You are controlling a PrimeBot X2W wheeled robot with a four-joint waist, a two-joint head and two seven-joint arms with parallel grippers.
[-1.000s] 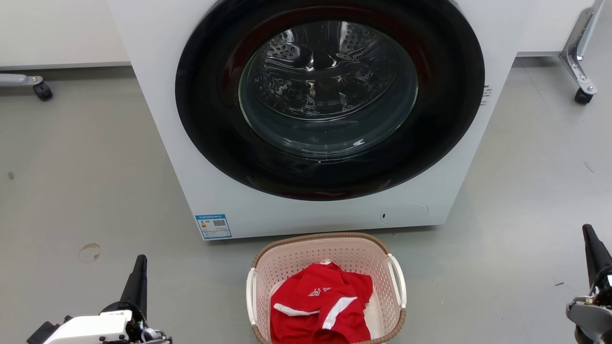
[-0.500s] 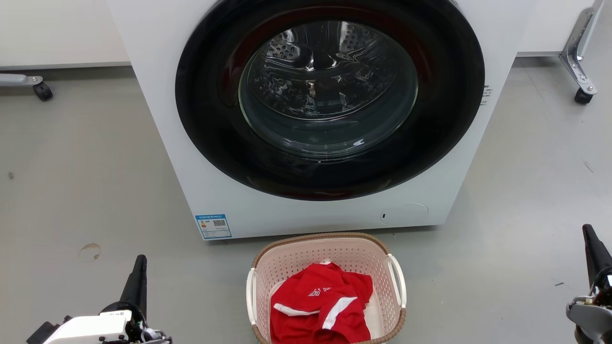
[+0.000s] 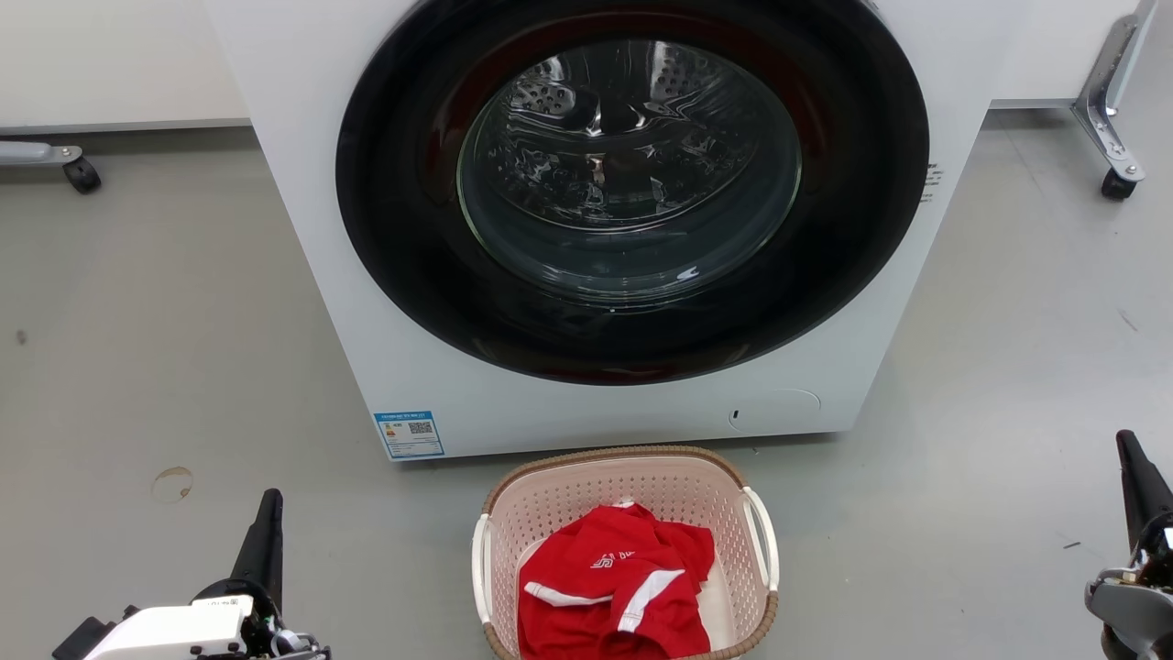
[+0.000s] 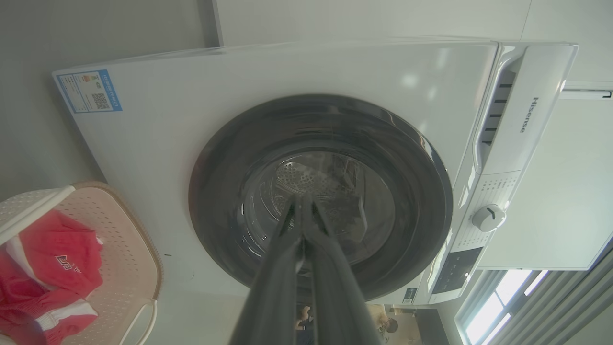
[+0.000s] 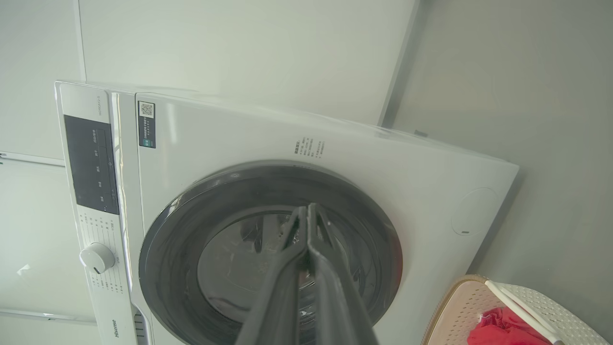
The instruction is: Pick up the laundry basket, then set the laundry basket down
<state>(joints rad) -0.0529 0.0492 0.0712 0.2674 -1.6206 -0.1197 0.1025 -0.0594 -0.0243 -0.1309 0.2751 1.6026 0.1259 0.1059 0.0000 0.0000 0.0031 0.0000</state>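
Left claw (image 3: pixel 268 501) and right claw (image 3: pixel 1126 444) pinched closed, empty — laundry basket (image 3: pixel 586 490) between; wrist views add washer dial (image 4: pixel 488 218).

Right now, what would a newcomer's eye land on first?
The white washer with its big dark round door dominates the middle, straight ahead. On the floor in front sits the laundry basket holding a red garment, with the left gripper and right gripper shut, low at either side.

Floor (image 3: pixel 926 550) beside basket (image 3: pixel 570 500); washer (image 3: pixel 586 414) behind
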